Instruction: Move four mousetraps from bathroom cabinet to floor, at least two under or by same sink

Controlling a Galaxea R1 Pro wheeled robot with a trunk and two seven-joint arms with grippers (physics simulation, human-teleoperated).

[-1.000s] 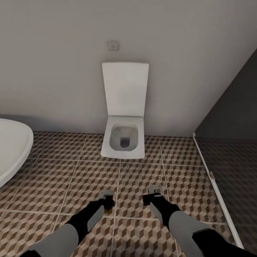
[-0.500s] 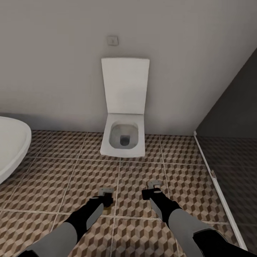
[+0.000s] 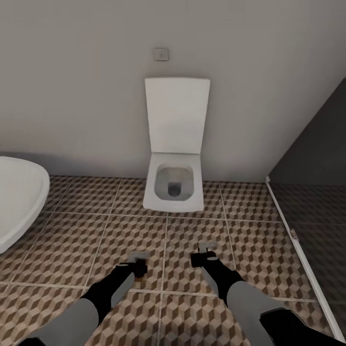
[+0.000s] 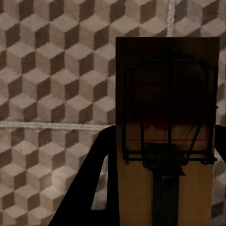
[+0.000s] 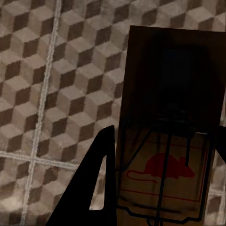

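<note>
Head view: both arms reach forward over the tiled floor (image 3: 86, 226), left gripper (image 3: 138, 262) and right gripper (image 3: 205, 253) level with each other, either side of a grout line. Ahead of them a white toilet (image 3: 174, 190) stands against the wall, lid up; a white basin (image 3: 19, 202) lies off beyond the left arm, a dark shower area (image 3: 312, 211) beyond the right.

Left wrist view: the jaws are clamped on a mousetrap (image 4: 167, 117), a wooden board with dark wire, held flat between the fingers above the tiles.

Right wrist view: the jaws likewise grip a second trap (image 5: 172, 117), its red mouse print nearest the fingers.
</note>
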